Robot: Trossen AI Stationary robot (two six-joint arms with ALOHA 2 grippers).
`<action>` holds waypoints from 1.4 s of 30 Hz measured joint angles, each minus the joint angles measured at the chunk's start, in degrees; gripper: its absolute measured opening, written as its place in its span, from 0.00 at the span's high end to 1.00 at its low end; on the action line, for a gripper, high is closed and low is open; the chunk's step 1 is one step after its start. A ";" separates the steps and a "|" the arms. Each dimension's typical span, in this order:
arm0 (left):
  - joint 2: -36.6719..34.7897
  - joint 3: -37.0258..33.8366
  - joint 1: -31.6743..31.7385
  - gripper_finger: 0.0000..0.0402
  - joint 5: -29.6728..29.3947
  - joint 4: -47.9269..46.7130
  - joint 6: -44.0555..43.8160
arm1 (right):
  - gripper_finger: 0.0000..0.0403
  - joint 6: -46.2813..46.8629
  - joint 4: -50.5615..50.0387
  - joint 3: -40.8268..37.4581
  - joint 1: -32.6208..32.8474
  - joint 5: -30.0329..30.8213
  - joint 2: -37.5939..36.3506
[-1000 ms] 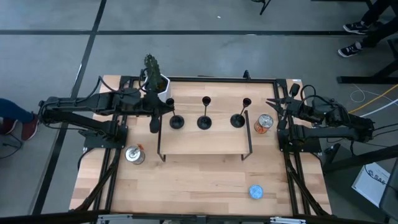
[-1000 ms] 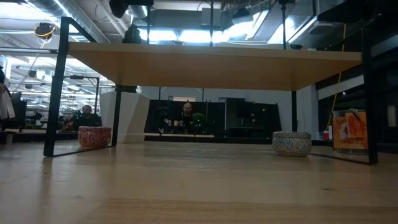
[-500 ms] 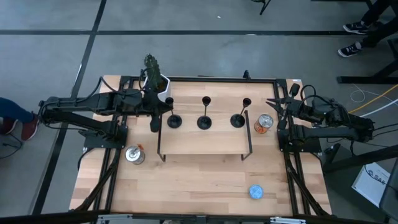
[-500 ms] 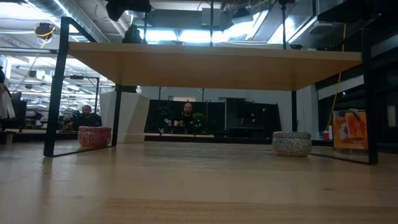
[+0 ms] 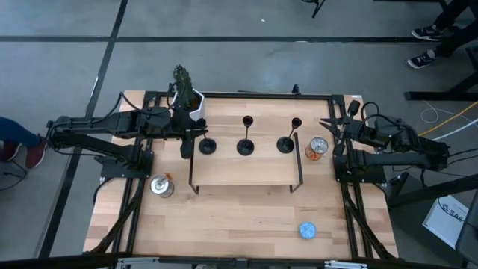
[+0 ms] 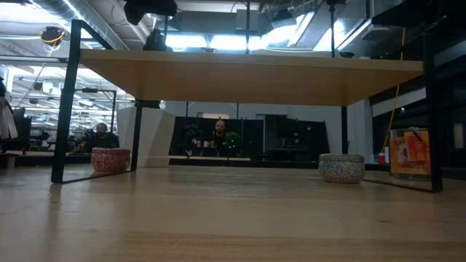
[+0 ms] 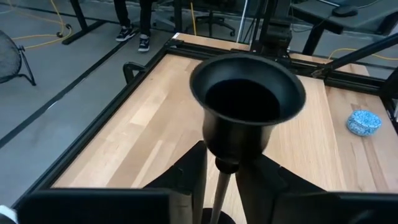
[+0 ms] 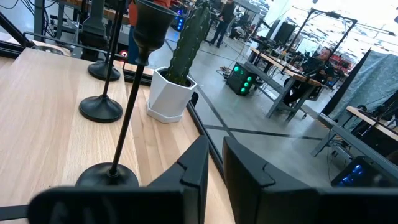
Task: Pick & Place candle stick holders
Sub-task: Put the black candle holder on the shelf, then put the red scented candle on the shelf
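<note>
Three slim black candle stick holders stand in a row on a raised wooden shelf [image 5: 246, 170]: left [image 5: 207, 146], middle [image 5: 245, 146], right [image 5: 284, 144]. My left gripper [image 5: 196, 134] is at the shelf's left end, opening around the left holder, whose cup [image 7: 247, 99] fills the left wrist view. My right gripper [image 5: 328, 128] waits part open and empty to the right of the shelf, beside the right holder [image 8: 127, 99]. My left gripper is letting go of the left holder's thin stem [image 7: 219, 183], just below the cup, between its two fingers [image 7: 186, 177]. The fingers come level from the table's left and lie across the stem. The holder stands upright; whether its base touches the shelf, I cannot tell.
A cactus in a white pot [image 5: 187, 93] stands at the far left corner. An orange can [image 5: 317, 148] sits right of the shelf, a tin [image 5: 160, 185] at the left and a blue tin [image 5: 307, 230] near the front. The shelf's black legs [image 6: 64, 109] stand on the table.
My left gripper has drawn a little toward the table's left edge, and the left holder has gone with it, upright, its base nearer the shelf's left end.
</note>
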 joint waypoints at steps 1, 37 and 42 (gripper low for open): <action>0.00 0.00 0.00 0.80 0.00 0.03 0.00 | 0.87 0.00 0.00 0.00 0.00 0.00 0.00; -8.33 0.02 0.00 0.67 1.75 -24.86 -10.26 | 0.87 0.01 0.00 0.00 -0.02 0.02 0.02; -8.08 -0.13 0.00 0.66 1.69 -31.54 -15.69 | 0.87 0.01 0.00 0.00 0.00 0.01 0.02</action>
